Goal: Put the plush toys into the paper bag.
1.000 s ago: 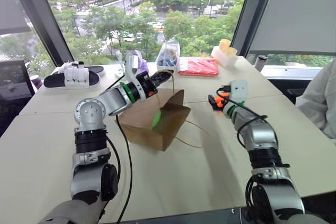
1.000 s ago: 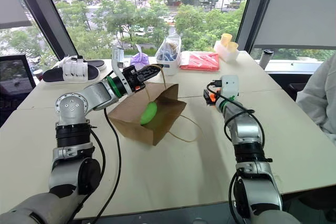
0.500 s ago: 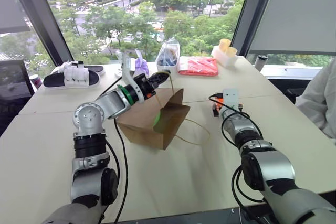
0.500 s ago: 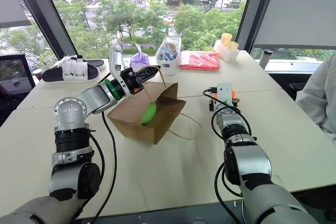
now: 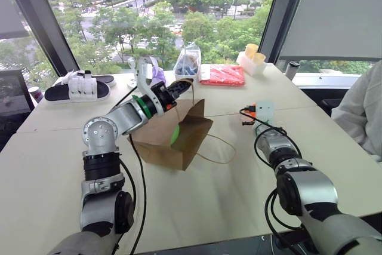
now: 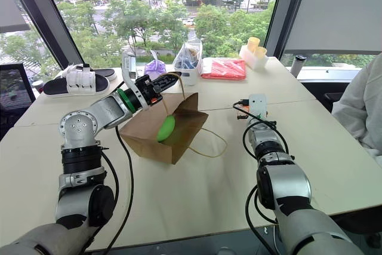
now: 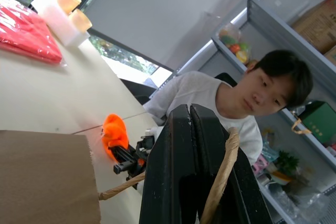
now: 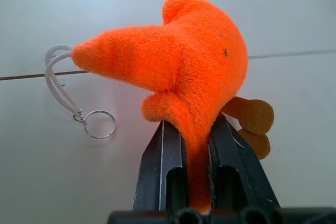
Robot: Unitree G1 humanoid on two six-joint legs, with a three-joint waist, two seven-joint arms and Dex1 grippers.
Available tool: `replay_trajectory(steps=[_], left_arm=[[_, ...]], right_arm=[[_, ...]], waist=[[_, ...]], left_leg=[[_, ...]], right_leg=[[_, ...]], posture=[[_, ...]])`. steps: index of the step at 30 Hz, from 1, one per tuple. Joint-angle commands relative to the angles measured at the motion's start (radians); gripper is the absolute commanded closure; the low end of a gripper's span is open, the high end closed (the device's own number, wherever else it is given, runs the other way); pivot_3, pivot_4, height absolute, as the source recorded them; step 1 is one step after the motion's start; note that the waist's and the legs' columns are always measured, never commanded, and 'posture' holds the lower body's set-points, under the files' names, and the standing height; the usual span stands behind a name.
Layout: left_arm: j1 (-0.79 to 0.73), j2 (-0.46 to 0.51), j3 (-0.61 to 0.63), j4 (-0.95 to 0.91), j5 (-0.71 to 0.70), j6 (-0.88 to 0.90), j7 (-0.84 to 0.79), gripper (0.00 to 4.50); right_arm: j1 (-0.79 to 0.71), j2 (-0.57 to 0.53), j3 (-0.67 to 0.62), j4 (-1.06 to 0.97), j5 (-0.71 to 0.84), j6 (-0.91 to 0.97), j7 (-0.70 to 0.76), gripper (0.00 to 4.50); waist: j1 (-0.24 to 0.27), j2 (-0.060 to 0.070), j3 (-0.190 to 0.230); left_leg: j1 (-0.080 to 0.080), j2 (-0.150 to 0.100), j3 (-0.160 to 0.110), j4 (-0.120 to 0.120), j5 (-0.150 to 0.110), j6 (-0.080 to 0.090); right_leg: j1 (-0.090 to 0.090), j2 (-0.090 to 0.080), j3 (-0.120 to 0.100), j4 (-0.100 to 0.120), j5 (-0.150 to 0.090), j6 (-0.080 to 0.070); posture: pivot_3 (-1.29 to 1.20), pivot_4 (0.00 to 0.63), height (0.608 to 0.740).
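Observation:
The brown paper bag (image 5: 156, 141) lies tilted on the table with its mouth facing right. A lime green plush toy (image 5: 175, 135) sits in that mouth. My left gripper (image 5: 181, 89) hovers above the bag, shut on one twisted paper handle (image 7: 220, 174) and holding it up. The second handle (image 5: 218, 150) trails loose on the table. The orange plush toy (image 8: 184, 66), which has a cord and key ring (image 8: 100, 124), rests on the table right of the bag. My right gripper (image 8: 197, 129) is shut on its lower part; it also shows in the left eye view (image 5: 253, 111).
Along the far edge stand a clear plastic bag (image 5: 190, 63) with blue contents, a purple bundle (image 5: 159, 74), a red packet (image 5: 224, 74) and a white box with yellow cups (image 5: 252, 59). Slippers (image 5: 76, 86) lie far left. A person (image 5: 361, 117) sits at the right.
My right gripper's fingers have gone from open to shut on the orange plush toy, and that arm has sunk slightly toward the table. The left gripper keeps holding the handle in place.

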Motion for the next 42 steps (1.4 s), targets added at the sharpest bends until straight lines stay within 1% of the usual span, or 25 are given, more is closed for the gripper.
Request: replay_trajectory(steps=[1,2,4,6,7,10,16,20,22,24,27,33,36,39,41,42], left_arm=[[-0.017,0.020,0.012,-0.023,-0.032,-0.007,-0.006,4.50],[-0.017,0.024,0.013,-0.021,-0.036,-0.005,-0.006,4.50],[-0.021,0.032,0.012,-0.011,-0.045,0.001,-0.010,4.50],[-0.027,0.037,0.013,0.002,-0.051,0.003,-0.013,4.50],[-0.029,0.039,0.013,0.007,-0.052,0.003,-0.014,4.50],[-0.045,0.042,0.016,0.037,-0.052,-0.002,-0.020,4.50],[-0.059,0.046,0.011,0.066,-0.053,-0.005,-0.029,4.50],[-0.062,0.047,0.013,0.072,-0.052,-0.008,-0.029,4.50],[-0.060,0.045,0.013,0.070,-0.054,-0.009,-0.028,4.50],[-0.056,0.042,0.012,0.065,-0.055,-0.009,-0.026,4.50],[-0.052,0.039,0.012,0.062,-0.058,-0.008,-0.022,4.50],[-0.052,0.035,0.012,0.062,-0.065,-0.007,-0.018,4.50],[-0.049,0.036,0.006,0.054,-0.060,-0.009,-0.021,4.50],[-0.038,0.037,0.007,0.041,-0.064,-0.007,-0.021,4.50],[-0.034,0.036,0.008,0.037,-0.066,-0.008,-0.019,4.50],[-0.033,0.034,0.009,0.035,-0.067,-0.010,-0.017,4.50]], right_arm=[[0.166,-0.084,0.065,-0.538,0.033,-0.026,0.276,4.49],[0.222,-0.104,0.072,-0.676,0.051,0.014,0.331,4.49],[0.332,-0.156,0.041,-0.978,0.157,0.189,0.433,4.49],[0.391,-0.187,0.010,-1.167,0.241,0.335,0.485,4.49],[0.404,-0.194,0.002,-1.214,0.258,0.380,0.490,4.49],[0.425,-0.167,-0.066,-1.352,0.403,0.551,0.496,4.49],[0.490,-0.123,-0.029,-1.531,0.509,0.712,0.503,4.49],[0.527,-0.053,-0.027,-1.622,0.616,0.856,0.468,4.49],[0.534,-0.025,-0.036,-1.648,0.661,0.928,0.444,4.49],[0.531,0.031,-0.087,-1.647,0.742,1.048,0.392,4.49],[0.532,0.048,-0.093,-1.654,0.802,1.118,0.389,4.49],[0.491,0.053,-0.023,-1.574,0.763,1.126,0.363,4.49],[0.428,0.104,-0.060,-1.457,0.759,1.157,0.306,4.49],[0.344,0.135,-0.075,-1.349,0.753,1.150,0.295,4.49],[0.306,0.133,-0.041,-1.306,0.733,1.142,0.306,4.49],[0.291,0.122,-0.001,-1.286,0.707,1.131,0.316,4.49]], waist=[[0.004,0.000,0.000],[0.005,0.000,0.000],[0.004,0.000,0.000],[0.004,0.000,0.000],[0.004,0.000,0.000],[0.005,0.000,0.000],[0.020,0.000,0.000],[0.033,0.000,0.000],[0.035,0.000,0.000],[0.035,-0.001,-0.001],[0.035,-0.001,-0.001],[0.032,-0.001,-0.001],[0.030,-0.001,-0.001],[0.030,-0.001,-0.001],[0.029,-0.001,-0.001],[0.029,-0.001,-0.001]], left_leg=[[-0.002,-0.001,-0.001,0.001,0.000,0.000],[-0.004,-0.001,-0.003,0.001,0.000,0.000],[-0.005,-0.001,-0.004,0.002,0.000,0.000],[-0.006,-0.001,-0.004,0.002,0.000,0.000],[-0.005,-0.001,-0.004,0.001,0.000,0.000],[-0.003,-0.001,-0.003,0.002,0.000,0.000],[0.000,0.000,-0.003,0.002,0.000,0.000],[-0.003,-0.001,-0.003,0.002,0.000,0.001],[-0.003,-0.001,-0.003,0.002,0.000,0.001],[-0.004,-0.001,-0.003,0.002,0.000,0.001],[-0.004,-0.001,-0.003,0.002,0.000,0.001],[-0.003,-0.001,-0.003,0.002,0.000,0.001],[-0.003,-0.001,-0.002,0.002,0.000,0.001],[-0.004,0.000,-0.002,0.002,0.000,0.000],[-0.004,-0.001,-0.002,0.002,0.000,0.000],[-0.004,-0.001,-0.002,0.002,0.000,0.001]], right_leg=[[-0.001,0.000,0.000,0.001,0.000,0.000],[-0.003,0.000,0.000,0.001,0.001,0.001],[-0.005,0.000,0.000,0.002,0.001,0.002],[-0.005,0.000,-0.001,0.001,0.001,0.002],[-0.005,0.000,-0.001,0.001,0.001,0.002],[-0.003,0.000,-0.001,0.000,0.001,0.002],[0.000,0.000,0.000,0.000,0.001,0.002],[-0.002,0.000,0.000,0.000,0.001,0.002],[-0.003,0.000,0.000,0.000,0.001,0.002],[-0.003,0.000,0.000,0.000,0.001,0.002],[-0.003,0.000,0.000,0.000,0.002,0.002],[-0.003,0.000,0.000,0.000,0.002,0.002],[-0.004,0.000,0.000,0.001,0.002,0.002],[-0.005,0.000,0.000,0.002,0.002,0.001],[-0.005,0.000,0.000,0.002,0.002,0.001],[-0.005,0.000,0.000,0.002,0.002,0.001]], posture=[[0.00,0.150,0.740],[0.00,0.150,0.740],[0.00,0.150,0.740],[0.00,0.150,0.740],[0.00,0.150,0.740],[0.00,0.150,0.740],[0.00,0.150,0.740],[0.00,0.150,0.740],[0.00,0.150,0.740],[0.00,0.150,0.740],[0.00,0.150,0.740],[0.00,0.150,0.740],[0.00,0.150,0.740],[0.00,0.150,0.740],[0.00,0.150,0.740],[0.00,0.150,0.740]])
